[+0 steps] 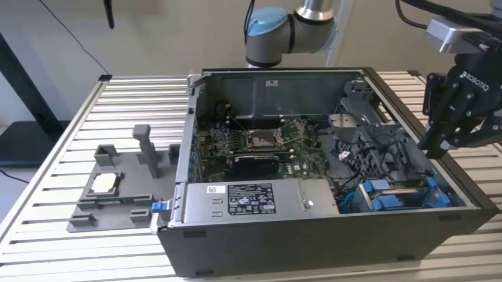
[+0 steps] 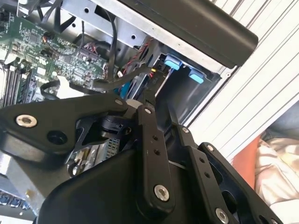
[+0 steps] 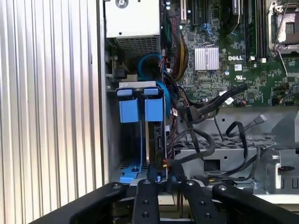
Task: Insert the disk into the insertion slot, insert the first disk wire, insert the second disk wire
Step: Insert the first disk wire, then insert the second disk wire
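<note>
Gripper (image 1: 444,147): black. Slot (image 3: 125,149), just beyond the jaws: grey, bright blue tabs (image 3: 130,111). Board (image 3: 224,80): green. Case (image 1: 314,249): dark grey. Table (image 1: 141,94): pale, ribbed in slats. Fixture (image 1: 117,204): mid grey.

A plain beige wall (image 1: 173,35) stands behind the ribbed aluminium table (image 1: 47,176).

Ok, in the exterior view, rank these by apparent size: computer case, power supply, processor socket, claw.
1. computer case
2. power supply and claw, about alike; claw may be nearer camera
3. processor socket
</note>
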You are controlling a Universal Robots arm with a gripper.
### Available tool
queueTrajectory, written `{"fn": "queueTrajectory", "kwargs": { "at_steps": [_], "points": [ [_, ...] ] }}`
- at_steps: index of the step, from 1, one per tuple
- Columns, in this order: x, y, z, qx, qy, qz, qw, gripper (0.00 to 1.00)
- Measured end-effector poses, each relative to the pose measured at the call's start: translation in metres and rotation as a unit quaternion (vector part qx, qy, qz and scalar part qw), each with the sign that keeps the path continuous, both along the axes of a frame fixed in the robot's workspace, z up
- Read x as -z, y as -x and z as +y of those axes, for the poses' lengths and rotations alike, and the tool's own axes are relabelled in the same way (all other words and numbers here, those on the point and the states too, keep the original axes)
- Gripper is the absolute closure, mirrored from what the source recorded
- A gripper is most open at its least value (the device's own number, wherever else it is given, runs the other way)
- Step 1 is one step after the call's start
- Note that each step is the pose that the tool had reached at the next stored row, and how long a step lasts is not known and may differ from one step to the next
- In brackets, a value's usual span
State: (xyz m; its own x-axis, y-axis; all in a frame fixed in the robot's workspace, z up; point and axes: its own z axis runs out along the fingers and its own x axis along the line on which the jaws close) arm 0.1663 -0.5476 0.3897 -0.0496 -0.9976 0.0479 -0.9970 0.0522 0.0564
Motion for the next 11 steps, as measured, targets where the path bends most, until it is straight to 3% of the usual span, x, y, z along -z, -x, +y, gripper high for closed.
{"fn": "queueTrajectory", "kwargs": {
  "at_steps": [6,11],
  "points": [
    [0.0002,0.0095,0.0098,0.0,-0.0001,-0.0024,1.0,0.73],
    [0.0005,0.0209,0.0175,0.0,-0.0001,-0.0063,0.99998,0.73]
  ]
}}
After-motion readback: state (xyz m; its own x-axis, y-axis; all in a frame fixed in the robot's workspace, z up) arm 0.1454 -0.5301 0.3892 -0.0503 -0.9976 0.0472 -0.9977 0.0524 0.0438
